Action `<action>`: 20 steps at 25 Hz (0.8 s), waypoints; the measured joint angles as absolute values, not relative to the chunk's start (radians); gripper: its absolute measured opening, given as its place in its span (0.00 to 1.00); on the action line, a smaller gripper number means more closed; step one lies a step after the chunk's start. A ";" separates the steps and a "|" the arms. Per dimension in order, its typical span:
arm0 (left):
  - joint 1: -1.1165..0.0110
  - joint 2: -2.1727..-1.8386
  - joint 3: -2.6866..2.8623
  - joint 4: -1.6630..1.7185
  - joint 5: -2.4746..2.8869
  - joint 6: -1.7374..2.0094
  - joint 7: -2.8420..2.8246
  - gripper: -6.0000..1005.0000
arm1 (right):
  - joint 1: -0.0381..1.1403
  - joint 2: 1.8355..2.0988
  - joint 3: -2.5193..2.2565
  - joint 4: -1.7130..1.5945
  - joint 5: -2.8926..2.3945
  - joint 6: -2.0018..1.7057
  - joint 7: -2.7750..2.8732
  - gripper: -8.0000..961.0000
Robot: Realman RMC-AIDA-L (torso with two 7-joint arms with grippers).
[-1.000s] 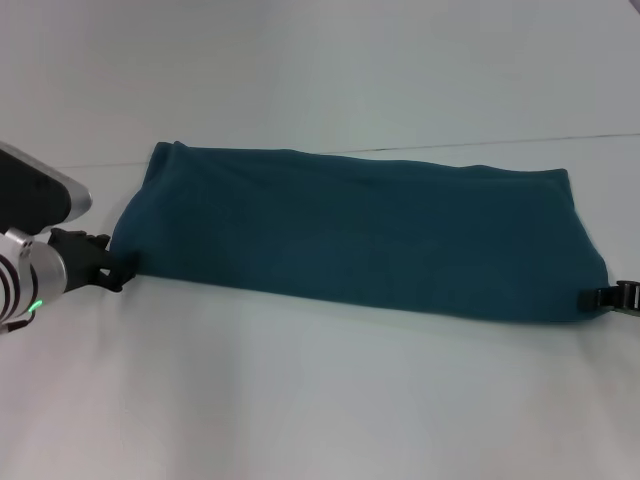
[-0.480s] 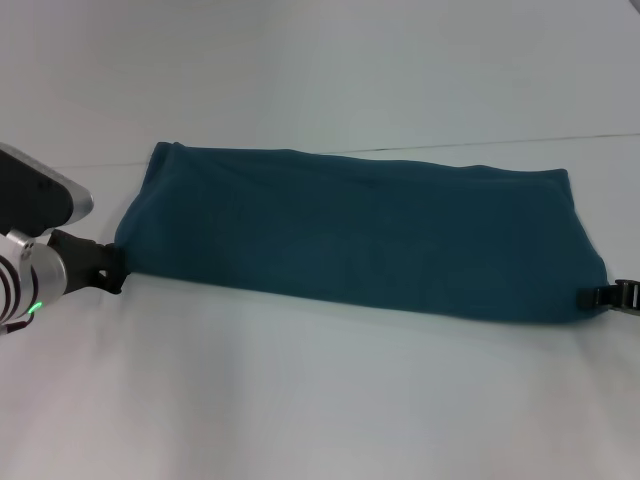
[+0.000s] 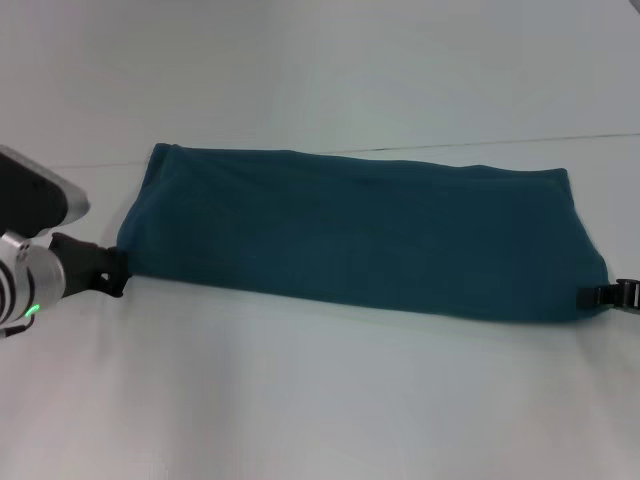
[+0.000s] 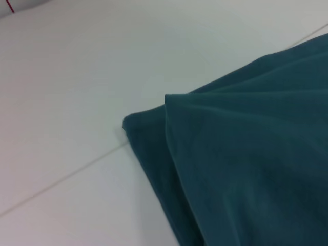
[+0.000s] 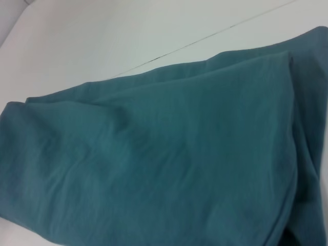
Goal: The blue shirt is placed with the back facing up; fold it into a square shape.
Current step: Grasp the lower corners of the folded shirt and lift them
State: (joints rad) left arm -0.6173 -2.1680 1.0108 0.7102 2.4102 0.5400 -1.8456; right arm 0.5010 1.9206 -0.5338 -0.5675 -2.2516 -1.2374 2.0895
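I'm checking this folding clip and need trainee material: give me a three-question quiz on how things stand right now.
1. True or false: the blue shirt already lies as a long folded band across the table.
2. Multiple choice: where is the left claw? A) over the middle of the shirt; B) at the shirt's near corner on the robot's left; C) raised high above the table.
3. Fill in: the right claw sits at the shirt's near corner on the robot's ____ side.

Key: 1 true; 2 B; 3 right.
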 joint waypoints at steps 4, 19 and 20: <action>-0.571 -2.171 1.011 0.786 2.411 0.629 -1.889 0.01 | 0.490 1.920 -0.528 -0.567 -2.252 -1.239 2.061 0.02; -0.407 -2.176 0.993 1.016 2.332 1.052 -1.987 0.01 | 0.430 1.917 -0.473 -0.568 -2.252 -1.286 1.896 0.02; -0.386 -2.176 0.979 1.039 2.302 1.111 -1.987 0.01 | 0.418 1.917 -0.457 -0.569 -2.252 -1.299 1.869 0.02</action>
